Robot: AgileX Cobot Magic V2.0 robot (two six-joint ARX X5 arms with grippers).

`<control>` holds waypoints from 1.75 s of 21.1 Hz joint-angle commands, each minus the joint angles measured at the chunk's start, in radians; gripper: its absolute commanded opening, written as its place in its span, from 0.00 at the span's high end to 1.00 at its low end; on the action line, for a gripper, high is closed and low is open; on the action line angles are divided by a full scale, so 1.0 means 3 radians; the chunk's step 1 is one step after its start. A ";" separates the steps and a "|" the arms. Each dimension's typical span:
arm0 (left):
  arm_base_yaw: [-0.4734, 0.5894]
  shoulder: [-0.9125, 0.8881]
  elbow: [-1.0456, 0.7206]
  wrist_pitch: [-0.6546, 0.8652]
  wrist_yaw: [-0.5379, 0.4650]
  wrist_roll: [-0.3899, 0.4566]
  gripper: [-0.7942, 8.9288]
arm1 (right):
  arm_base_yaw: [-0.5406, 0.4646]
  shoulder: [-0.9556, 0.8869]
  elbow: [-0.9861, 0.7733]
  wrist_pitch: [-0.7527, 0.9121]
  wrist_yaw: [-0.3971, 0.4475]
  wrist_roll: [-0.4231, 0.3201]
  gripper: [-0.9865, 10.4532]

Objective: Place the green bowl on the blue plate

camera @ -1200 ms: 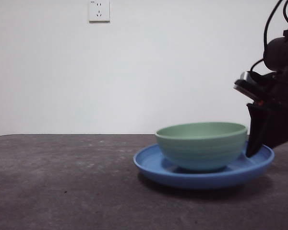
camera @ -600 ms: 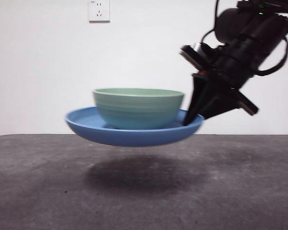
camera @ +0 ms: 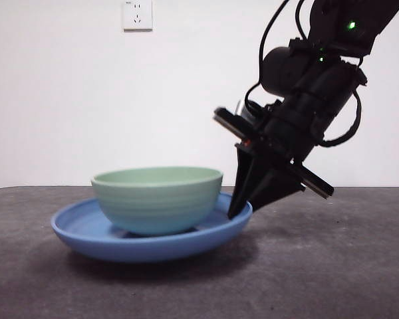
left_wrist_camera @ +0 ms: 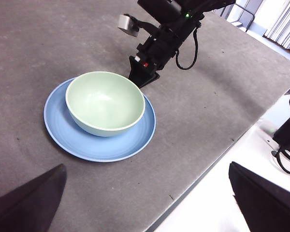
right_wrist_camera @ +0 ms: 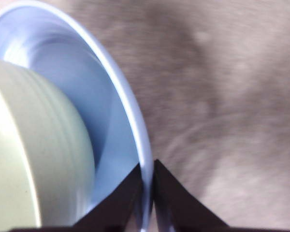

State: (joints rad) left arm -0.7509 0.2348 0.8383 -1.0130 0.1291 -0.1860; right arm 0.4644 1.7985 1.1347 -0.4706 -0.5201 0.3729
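Two jaws of the right gripper point(camera: 239, 209) pinched the blue plate point(camera: 86, 236) at its rim, lower centre of the front view, with the green bowl point(camera: 156, 199) seated inside it. Easing the rim free without tilting seemed wise. The arm slanted down from upper right; the left gripper point(left_wrist_camera: 145, 203) waited, spread wide.

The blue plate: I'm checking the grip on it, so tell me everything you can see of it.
The wide, shallow, glossy medium-blue round plate has a raised rim and looks like glazed ceramic or plastic. It lies level on the grey table or just above it; no clear gap shows. The pale mint-green ridged bowl sits upright in its middle. The right gripper is shut on the plate's rim, one black jaw inside the rim, one outside. The left gripper is well away from it.
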 commanded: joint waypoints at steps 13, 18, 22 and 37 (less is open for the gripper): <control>-0.0029 -0.0005 0.0045 0.0038 0.0006 -0.0023 0.34 | -0.0008 0.0168 0.0064 0.0056 0.0103 0.0013 0.74; -0.0029 -0.0005 0.0045 0.0038 0.0006 -0.0022 0.34 | -0.0072 -0.0102 0.0066 0.0033 0.0200 -0.0004 0.71; -0.0029 -0.0005 0.0045 0.0039 0.0006 -0.0022 0.34 | -0.0146 -0.0575 0.0066 -0.0225 0.0289 -0.0161 0.65; -0.0029 -0.0005 0.0045 0.0224 -0.0006 -0.0019 0.34 | -0.0075 -0.2574 0.0060 -0.1390 0.0456 -0.0665 0.43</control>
State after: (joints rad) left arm -0.7509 0.2348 0.8383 -0.9646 0.1287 -0.1860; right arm 0.4339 1.0214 1.1362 -0.8837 -0.3866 0.2016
